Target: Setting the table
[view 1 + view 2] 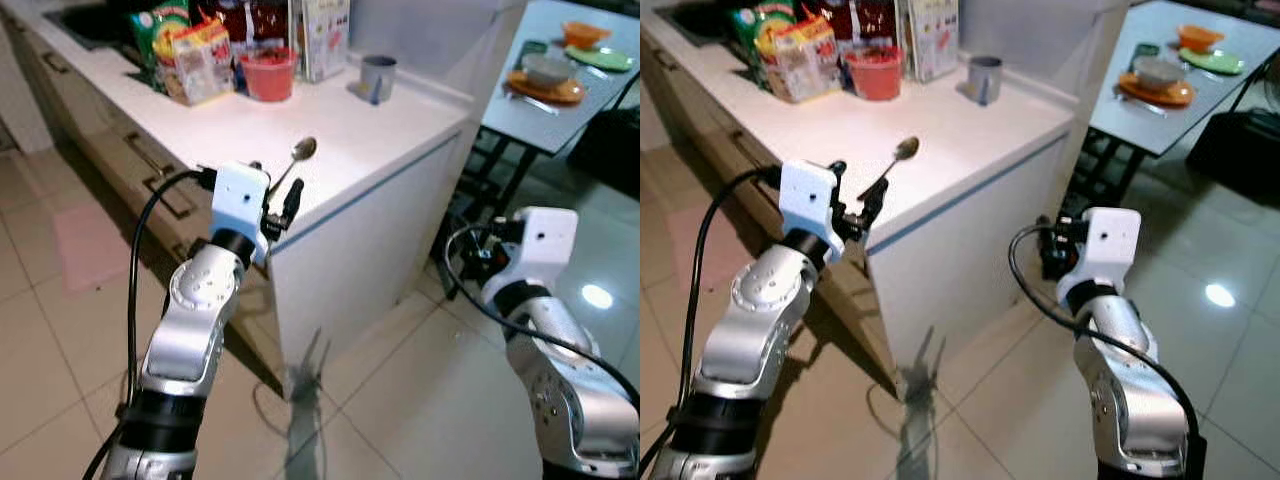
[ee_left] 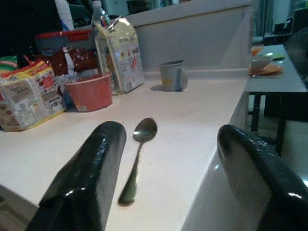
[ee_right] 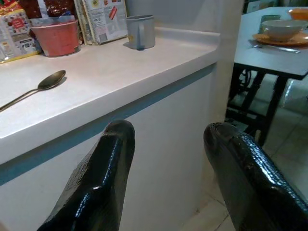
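The left tool [image 2: 163, 178] is hovering at the near edge of the white tabletop [image 1: 400, 130], its two black fingers [image 2: 86, 178] standing apart. The silver metal spoon [image 2: 137, 156] is lying flat on the tabletop just ahead of this tool, between the finger lines, bowl pointing away, and nothing is touching it. The right tool [image 3: 168, 178] is hanging lower beside the white cabinet front [image 3: 159, 144], fingers likewise apart and holding nothing. Farther back on the tabletop a grey mug [image 1: 378, 78], a red round bowl [image 1: 268, 74] and colourful snack packets [image 1: 185, 50] are standing. On the grey dining table [image 1: 540, 120] beyond, an orange plate [image 1: 545, 90] is carrying a pale bowl [image 1: 548, 68].
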Controlling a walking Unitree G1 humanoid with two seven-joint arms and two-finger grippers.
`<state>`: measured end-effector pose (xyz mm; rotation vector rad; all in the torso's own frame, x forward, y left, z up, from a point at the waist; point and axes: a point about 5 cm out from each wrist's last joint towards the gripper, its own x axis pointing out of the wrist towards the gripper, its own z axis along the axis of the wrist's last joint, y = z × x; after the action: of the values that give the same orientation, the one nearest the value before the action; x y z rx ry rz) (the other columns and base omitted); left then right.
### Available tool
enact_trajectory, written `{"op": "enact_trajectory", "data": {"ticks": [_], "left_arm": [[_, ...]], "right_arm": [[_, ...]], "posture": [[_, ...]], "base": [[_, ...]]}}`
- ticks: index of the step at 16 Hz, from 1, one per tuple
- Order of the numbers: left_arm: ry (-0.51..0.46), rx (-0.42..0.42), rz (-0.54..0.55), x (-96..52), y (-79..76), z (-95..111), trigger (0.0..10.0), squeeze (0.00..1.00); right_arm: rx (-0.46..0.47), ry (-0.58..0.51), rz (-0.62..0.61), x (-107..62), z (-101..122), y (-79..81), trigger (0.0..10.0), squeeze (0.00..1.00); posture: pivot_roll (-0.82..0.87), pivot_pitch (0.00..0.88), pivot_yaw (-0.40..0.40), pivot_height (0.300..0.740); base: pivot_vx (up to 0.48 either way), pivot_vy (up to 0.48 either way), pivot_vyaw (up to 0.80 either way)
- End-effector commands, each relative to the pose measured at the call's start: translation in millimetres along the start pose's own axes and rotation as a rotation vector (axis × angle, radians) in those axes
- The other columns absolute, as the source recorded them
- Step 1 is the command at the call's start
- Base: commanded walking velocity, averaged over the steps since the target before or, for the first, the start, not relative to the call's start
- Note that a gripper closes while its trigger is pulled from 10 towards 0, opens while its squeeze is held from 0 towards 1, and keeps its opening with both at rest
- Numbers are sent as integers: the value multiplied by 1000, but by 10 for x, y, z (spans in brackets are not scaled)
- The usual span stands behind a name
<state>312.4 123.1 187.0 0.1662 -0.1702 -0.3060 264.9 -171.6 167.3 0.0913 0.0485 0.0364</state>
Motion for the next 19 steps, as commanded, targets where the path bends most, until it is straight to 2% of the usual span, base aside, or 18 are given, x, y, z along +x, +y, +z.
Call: {"op": "enact_trajectory", "data": {"ticks": [1, 9, 13, 19], "left_arm": [[-3, 17, 9, 21, 31, 29, 10000, 1000], [3, 14, -30, 38, -15, 14, 10000, 1000], [1, 13, -36, 48, -10, 19, 10000, 1000], [1, 19, -42, 61, -2, 16, 10000, 1000]], "right_arm": [[4, -19, 15, 8, 40, 17, 10000, 0], [3, -11, 16, -26, 16, 19, 10000, 0], [9, -4, 6, -32, -1, 1, 10000, 0], [-2, -5, 21, -22, -4, 26, 10000, 0]], "posture": [[-65, 0, -2, 740], [-74, 0, 11, 740], [-75, 0, 15, 740], [-74, 0, 16, 740]], "base": [[315, 0, 0], [322, 0, 0], [329, 0, -666], [347, 0, 0]]}}
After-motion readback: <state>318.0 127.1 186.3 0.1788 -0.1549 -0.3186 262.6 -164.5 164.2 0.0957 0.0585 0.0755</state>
